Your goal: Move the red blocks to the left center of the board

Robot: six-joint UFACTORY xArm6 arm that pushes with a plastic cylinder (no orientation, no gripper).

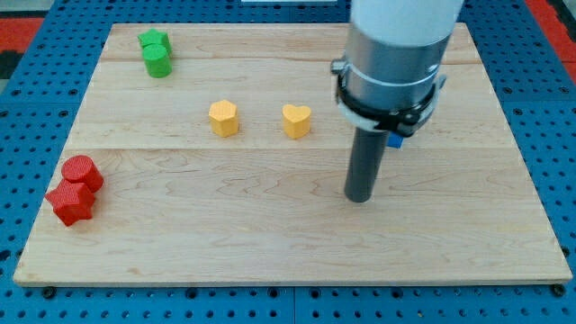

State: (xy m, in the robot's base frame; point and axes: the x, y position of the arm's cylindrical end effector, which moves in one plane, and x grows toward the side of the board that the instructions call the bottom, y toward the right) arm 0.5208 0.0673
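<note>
A red cylinder (81, 171) and a red star-shaped block (70, 203) sit touching each other near the board's left edge, toward the view's bottom left. My tip (359, 197) rests on the wooden board (270, 243) right of centre, far to the right of both red blocks. It touches no block.
A yellow hexagon-like block (223, 118) and a yellow heart (296, 120) lie mid-board, up and left of my tip. Two green blocks, a star (153, 40) and a cylinder (158, 63), sit at the top left. A blue block (394, 139) peeks out behind the arm.
</note>
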